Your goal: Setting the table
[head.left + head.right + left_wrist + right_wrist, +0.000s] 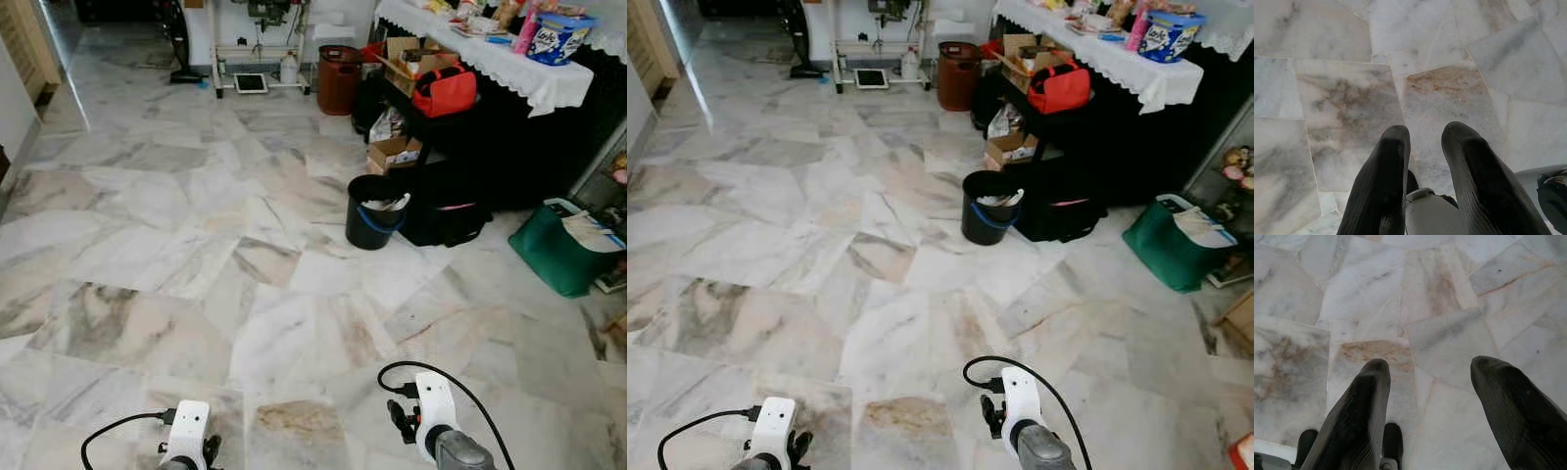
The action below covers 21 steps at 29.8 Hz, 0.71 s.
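Your head camera looks down across a pale marble-tiled floor [196,255] with grey and rust veining. Both arms hang low at the near edge of the view.

Left gripper [1422,134]: the two black fingers [1383,176] point down at the floor tiles with a narrow gap between them, and nothing is held. Right gripper [1430,364]: its fingers [1359,411] stand wide apart over the floor, also holding nothing. A black cable loops off each white wrist housing [436,401].

The table you are to set is the long one with a white lace-edged cloth [490,54], far ahead on your right, well apart from both grippers. A blue and white plastic tub [556,37] stands near its closer end, with a pink bottle [526,31] just beside it; the other items on top are too small to identify.

Under and beside the table:
- a red and black bag [444,90] on a dark shelf
- open cardboard boxes [394,152]
- a round black bucket [374,211] with a blue handle, standing on the floor
- a black bag [446,217] just beside the bucket
- a green fabric bag [558,257] further right
- a brown cylindrical bin [338,78] further back
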Tool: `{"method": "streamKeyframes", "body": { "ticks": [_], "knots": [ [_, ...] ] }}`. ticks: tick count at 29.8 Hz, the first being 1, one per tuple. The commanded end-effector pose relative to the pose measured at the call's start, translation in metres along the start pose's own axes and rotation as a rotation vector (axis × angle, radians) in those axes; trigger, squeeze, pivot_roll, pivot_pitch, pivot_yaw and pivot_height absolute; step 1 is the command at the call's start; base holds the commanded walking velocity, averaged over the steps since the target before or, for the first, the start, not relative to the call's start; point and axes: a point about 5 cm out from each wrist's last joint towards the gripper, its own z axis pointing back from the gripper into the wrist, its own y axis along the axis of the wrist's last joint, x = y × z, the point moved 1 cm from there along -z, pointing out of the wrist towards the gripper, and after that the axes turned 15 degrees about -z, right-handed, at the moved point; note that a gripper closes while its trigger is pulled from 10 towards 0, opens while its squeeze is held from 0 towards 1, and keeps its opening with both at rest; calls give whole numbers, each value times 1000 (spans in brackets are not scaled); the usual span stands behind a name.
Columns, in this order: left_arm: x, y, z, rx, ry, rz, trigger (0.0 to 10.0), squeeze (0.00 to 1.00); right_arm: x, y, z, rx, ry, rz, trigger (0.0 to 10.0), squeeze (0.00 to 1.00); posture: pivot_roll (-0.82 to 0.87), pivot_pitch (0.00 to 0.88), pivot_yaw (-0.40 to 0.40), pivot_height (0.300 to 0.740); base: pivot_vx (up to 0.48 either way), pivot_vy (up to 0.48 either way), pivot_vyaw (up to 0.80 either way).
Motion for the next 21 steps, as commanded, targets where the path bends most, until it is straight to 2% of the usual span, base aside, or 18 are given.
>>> {"method": "streamKeyframes", "body": {
  "ticks": [1, 3, 15, 21],
  "knots": [
    [0, 0, 0, -4, -8, -14, 10000, 0, 3, -2, 1, -7, -17, -12, 10000, 0, 100, 0, -65, 740, 0, -480, -669],
    [-1, -1, 0, -6, -4, -7, 10000, 0, 3, -2, 1, -6, -17, -13, 10000, 0, 100, 0, -65, 740, 0, -480, -663],
    [-2, -3, 1, -10, -4, -11, 10000, 0, 3, -2, 1, -4, -22, -16, 10000, 0, 102, 0, -62, 740, 0, 0, -666],
    [-1, -3, 1, -11, -4, -15, 10000, 0, 4, -1, 1, -2, -26, -13, 10000, 0, 104, 0, -68, 740, 0, -379, -666]
  ]
}}
